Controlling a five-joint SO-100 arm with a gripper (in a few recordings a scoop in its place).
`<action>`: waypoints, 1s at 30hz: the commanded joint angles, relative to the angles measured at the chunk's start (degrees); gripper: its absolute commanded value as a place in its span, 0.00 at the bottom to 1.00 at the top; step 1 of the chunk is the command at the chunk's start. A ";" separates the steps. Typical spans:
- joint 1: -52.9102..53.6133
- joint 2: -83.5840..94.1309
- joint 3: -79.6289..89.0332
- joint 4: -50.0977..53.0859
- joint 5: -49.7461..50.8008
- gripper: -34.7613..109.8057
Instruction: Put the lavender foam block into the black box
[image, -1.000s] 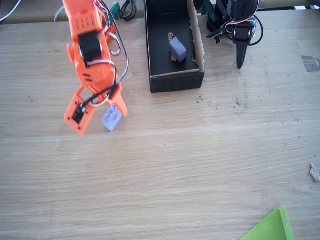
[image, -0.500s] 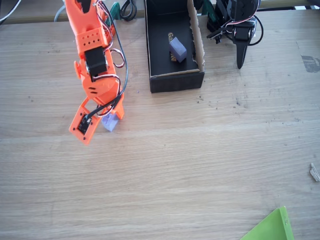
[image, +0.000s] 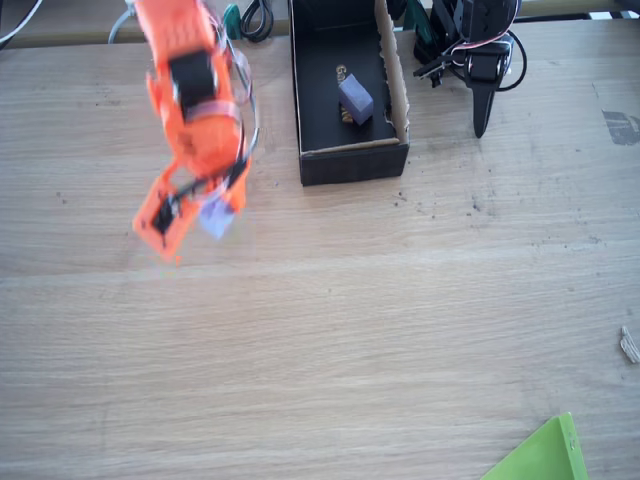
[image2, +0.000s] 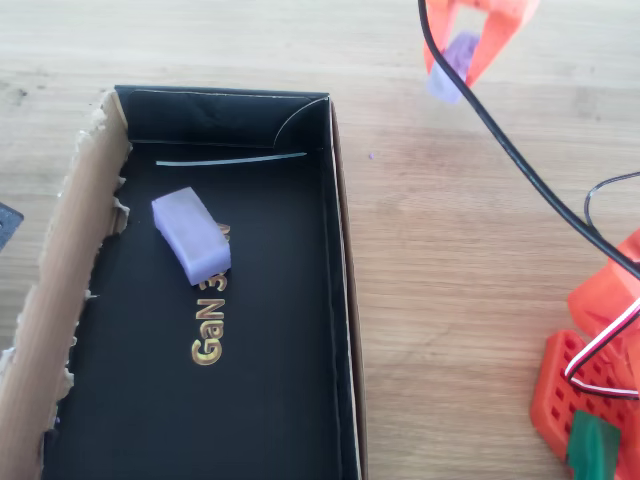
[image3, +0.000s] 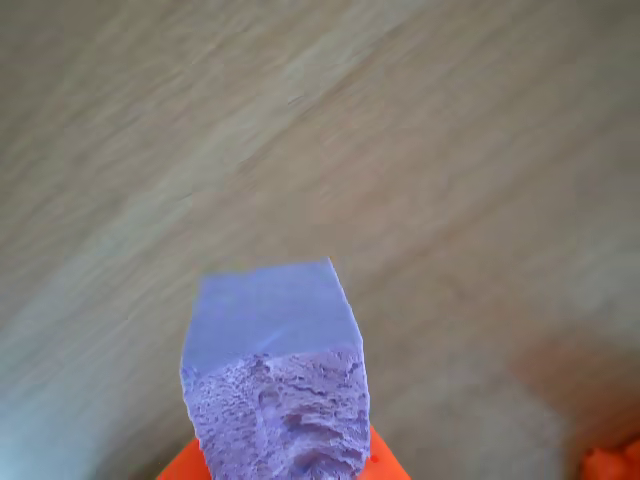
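Fixed view first: since half a second ago the orange arm has swung upward in the picture and is now motion-blurred, and the gripper (image: 195, 222) with it sits a little higher over the wooden table (image: 400, 330) than before. The lavender foam block (image: 215, 218) has travelled with it; a second ago the block lay lower on the picture between the spread fingers, and now it rides between them, up off the spot where it was. Nothing else has shifted: the black box (image: 352, 165) stands where it stood, with a second, smoother lavender block (image: 355, 98) inside it.

The jaws are closed on the lavender foam block, open no wider than the block itself. In the overhead view the two orange fingers (image2: 500, 45) converge on the block (image2: 452, 62), which pokes out between them near the top edge, beyond the box's far right corner and well apart from the box wall (image2: 338, 250). The wrist view shows the block (image3: 275, 375) close up, its rough, jagged face toward the camera and a smooth face above it, seated on an orange finger at the bottom edge, with blurred wood grain behind.

The block is held outside the box, to its left in the fixed view.
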 joint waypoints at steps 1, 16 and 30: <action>-1.41 20.83 2.29 1.93 -3.87 0.24; -26.54 41.75 26.10 -4.31 -3.16 0.24; -50.80 18.54 16.79 -9.05 13.45 0.24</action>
